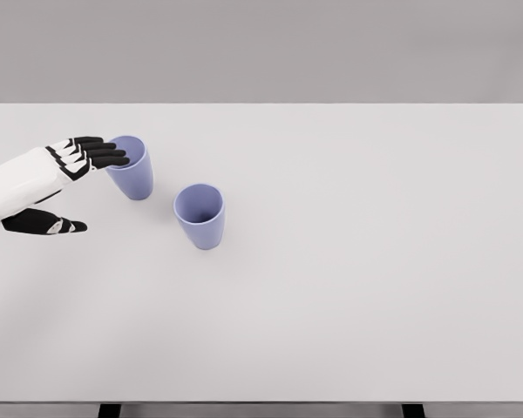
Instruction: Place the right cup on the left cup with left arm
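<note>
**Left hand sits at the wrong cup, with that cup in its path to the target**

The left hand [65, 178], white with black fingers, comes in from the left edge with its fingers spread and thumb held apart below them, gripping nothing. Its fingertips [113, 155] overlap the rim of the left cup [131, 167], a periwinkle-blue tapered plastic tumbler standing upright on the plain white table [349, 287].

The right cup [200, 215], a matching periwinkle tumbler and the 1 to be lifted, stands upright just right of the left cup and nearer the robot, untouched.

The chief risk is that reaching across could nudge or topple the left cup, since it lies between the hand and its goal. Closing here would seize the wrong one of the 2. A loose grip on the smooth tapered wall could also let the cup slip.
</note>
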Controlling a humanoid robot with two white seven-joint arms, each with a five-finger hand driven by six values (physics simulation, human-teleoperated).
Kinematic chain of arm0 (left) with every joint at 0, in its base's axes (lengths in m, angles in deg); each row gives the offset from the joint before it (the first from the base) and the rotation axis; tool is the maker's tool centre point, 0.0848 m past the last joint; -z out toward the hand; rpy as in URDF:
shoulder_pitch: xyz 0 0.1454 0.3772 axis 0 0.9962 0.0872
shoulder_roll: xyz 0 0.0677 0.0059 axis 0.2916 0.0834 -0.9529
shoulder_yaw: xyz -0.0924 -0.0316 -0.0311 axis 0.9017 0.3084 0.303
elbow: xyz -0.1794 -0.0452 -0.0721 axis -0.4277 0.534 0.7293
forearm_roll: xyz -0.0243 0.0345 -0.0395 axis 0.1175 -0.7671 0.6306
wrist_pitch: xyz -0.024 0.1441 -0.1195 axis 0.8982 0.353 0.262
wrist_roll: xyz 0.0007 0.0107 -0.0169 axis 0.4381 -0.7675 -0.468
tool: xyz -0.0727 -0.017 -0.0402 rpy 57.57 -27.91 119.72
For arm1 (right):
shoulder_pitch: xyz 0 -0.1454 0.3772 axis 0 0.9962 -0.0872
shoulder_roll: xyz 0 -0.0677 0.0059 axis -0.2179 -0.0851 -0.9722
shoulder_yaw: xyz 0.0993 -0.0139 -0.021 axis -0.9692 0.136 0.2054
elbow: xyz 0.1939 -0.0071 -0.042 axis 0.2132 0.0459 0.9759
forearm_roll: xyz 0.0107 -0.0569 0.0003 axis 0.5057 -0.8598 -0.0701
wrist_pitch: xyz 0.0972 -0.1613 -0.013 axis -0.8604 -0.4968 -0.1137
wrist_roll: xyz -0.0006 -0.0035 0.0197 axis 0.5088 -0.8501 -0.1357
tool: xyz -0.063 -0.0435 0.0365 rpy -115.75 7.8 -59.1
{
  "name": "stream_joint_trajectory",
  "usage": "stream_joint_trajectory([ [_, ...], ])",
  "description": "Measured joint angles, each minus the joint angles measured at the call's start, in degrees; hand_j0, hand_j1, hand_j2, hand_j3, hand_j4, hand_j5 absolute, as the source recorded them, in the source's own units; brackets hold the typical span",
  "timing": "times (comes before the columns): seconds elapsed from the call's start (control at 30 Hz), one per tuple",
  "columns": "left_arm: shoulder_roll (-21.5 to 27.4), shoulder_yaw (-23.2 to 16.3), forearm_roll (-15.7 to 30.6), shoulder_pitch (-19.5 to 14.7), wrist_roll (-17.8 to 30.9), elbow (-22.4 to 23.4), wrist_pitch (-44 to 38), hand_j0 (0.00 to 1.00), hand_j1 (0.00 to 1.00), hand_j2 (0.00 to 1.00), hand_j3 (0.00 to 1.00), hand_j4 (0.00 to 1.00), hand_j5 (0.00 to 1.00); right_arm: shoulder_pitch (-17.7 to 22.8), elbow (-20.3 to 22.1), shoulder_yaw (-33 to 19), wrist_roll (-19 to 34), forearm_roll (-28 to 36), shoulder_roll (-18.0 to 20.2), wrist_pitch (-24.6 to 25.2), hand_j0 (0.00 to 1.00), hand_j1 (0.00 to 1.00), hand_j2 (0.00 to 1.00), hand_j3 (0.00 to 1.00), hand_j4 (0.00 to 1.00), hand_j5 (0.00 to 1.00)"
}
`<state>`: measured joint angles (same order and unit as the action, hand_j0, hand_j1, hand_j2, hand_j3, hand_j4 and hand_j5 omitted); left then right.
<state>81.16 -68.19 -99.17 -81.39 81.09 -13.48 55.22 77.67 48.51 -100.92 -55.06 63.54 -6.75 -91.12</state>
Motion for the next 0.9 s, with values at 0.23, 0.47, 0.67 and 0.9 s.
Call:
stream_joint_trajectory([
  [0.23,0.0,0.1,0.0,-0.1,0.0,0.0,0.0,1.00,1.00,1.00,1.00,1.00,1.00,0.0,-0.1,0.2,0.0,0.0,0.0,0.1,1.00,1.00,1.00,1.00,1.00,1.00],
  [0.47,0.1,0.2,0.5,-0.1,-0.3,-0.2,0.0,1.00,1.00,1.00,1.00,1.00,1.00,0.0,-0.1,0.2,-0.1,0.0,0.0,0.1,1.00,1.00,1.00,1.00,1.00,1.00],
  [0.67,3.0,-0.1,12.5,2.0,-0.2,-0.5,0.0,1.00,1.00,1.00,1.00,1.00,1.00,0.0,-0.1,0.2,0.0,0.0,0.0,0.1,1.00,1.00,1.00,1.00,1.00,1.00],
  [0.9,4.8,-0.7,24.1,1.4,0.0,-1.1,0.0,0.99,0.99,0.99,0.99,0.99,0.99,0.0,-0.1,0.2,0.0,0.0,0.0,0.1,1.00,1.00,1.00,1.00,1.00,1.00],
])
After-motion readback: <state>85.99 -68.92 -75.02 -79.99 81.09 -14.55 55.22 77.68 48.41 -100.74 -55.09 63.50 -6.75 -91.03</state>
